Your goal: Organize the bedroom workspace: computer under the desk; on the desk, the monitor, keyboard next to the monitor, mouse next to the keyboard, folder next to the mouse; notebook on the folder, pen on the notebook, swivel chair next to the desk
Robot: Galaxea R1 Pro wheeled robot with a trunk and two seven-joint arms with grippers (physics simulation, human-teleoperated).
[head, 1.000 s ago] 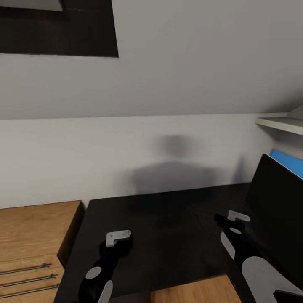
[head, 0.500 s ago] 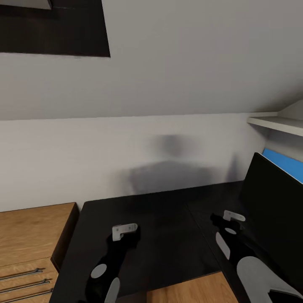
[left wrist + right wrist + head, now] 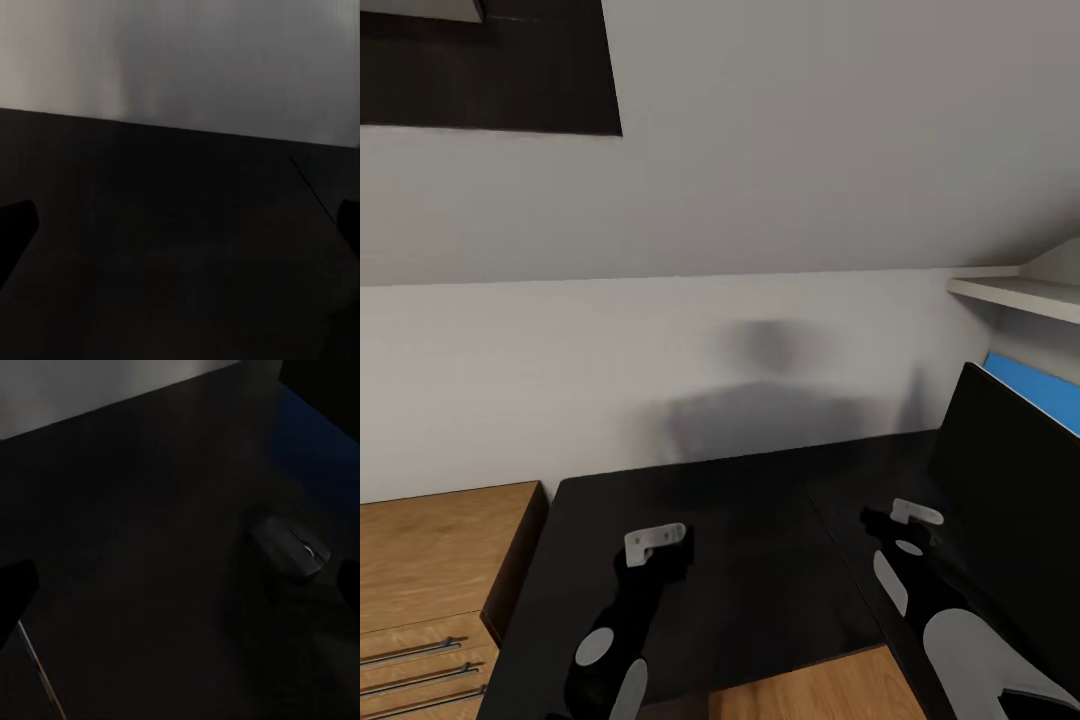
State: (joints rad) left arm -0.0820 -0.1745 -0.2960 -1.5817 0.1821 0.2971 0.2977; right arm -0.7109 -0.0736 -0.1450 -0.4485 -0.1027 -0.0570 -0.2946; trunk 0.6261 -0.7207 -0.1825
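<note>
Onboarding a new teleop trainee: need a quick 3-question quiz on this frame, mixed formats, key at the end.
1. True or false: the monitor stands on the desk, toward the robot's right.
2. Multiple choice: which small item lies on the desk top in the right wrist view? A) pen B) mouse C) notebook
3. Short answer: what stands left of the desk in the head view?

Key:
1. True.
2. B.
3. A light-wood cabinet with drawer handles. The left gripper and right gripper hover over the desk, holding nothing.
</note>
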